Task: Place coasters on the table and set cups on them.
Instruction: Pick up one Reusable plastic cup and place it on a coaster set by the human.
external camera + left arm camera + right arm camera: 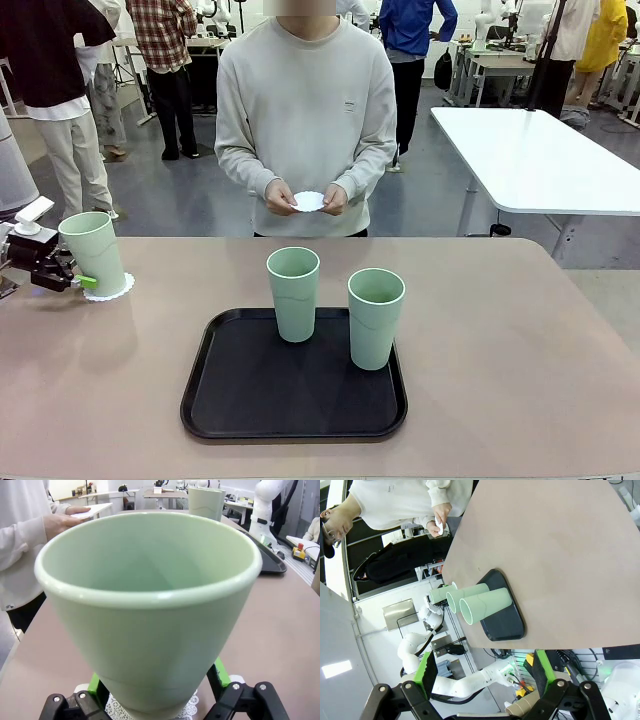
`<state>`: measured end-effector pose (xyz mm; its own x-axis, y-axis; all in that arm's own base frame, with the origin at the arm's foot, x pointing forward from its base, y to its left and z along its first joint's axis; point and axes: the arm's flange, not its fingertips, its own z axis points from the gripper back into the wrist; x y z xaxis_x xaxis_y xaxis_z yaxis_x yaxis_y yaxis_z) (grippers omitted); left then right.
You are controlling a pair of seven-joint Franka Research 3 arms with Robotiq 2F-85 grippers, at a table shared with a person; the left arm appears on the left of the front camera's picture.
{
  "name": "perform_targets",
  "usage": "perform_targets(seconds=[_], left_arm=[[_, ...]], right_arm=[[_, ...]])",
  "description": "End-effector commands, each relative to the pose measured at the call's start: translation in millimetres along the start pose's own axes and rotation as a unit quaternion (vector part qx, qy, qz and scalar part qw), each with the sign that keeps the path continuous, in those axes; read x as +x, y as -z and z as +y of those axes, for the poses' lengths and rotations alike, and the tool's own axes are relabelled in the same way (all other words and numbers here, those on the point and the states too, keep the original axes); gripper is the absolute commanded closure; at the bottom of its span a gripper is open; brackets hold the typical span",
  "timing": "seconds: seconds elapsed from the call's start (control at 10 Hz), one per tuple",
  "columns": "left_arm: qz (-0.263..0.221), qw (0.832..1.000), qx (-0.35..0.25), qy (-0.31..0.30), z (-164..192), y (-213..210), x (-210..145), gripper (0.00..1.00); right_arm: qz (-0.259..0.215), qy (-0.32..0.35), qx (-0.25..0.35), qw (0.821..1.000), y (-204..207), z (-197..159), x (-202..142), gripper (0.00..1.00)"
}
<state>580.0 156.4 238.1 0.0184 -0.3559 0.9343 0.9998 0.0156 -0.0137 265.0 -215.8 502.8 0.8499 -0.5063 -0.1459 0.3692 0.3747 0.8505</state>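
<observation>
Left gripper (82, 281), at the left edge of the table (520, 350): fingers flank the base of a cup (93, 250); pressing it or just clear, cannot tell. Cup upright on a coaster (116, 292). Two further cups (293, 295) (376, 318) stand on a black tray (200, 395), mid-table. Second coaster (308, 201) in the person's hands (281, 194). Right gripper (483, 660) spread wide, empty.

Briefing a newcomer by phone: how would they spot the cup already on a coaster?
On the large beige-pink tabletop, look toward the far corner on the robot's left, away from the black rounded-corner tray. A tall pale mint-green plastic tumbler stands there, flanked by the fingers of the left gripper. Unlike the two matching tumblers on the tray, it sits on a small white lacy paper doily.
</observation>
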Motion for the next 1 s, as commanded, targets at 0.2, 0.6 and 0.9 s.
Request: perform_targets(seconds=[0.2,0.6,0.9], left_arm=[[0.020,1.000,0.000,0.000,-0.8,4.0,0.6,0.00],[0.019,1.000,0.002,-0.002,-0.3,3.0,2.8,0.00],[0.024,1.000,0.002,-0.011,0.2,1.6,5.2,0.00]], right_arm=[[0.002,-0.002,0.009,1.000,0.4,-1.2,-0.6,0.00],[0.002,-0.002,0.009,1.000,0.4,-1.2,-0.6,0.00],[0.002,-0.002,0.009,1.000,0.4,-1.2,-0.6,0.00]])
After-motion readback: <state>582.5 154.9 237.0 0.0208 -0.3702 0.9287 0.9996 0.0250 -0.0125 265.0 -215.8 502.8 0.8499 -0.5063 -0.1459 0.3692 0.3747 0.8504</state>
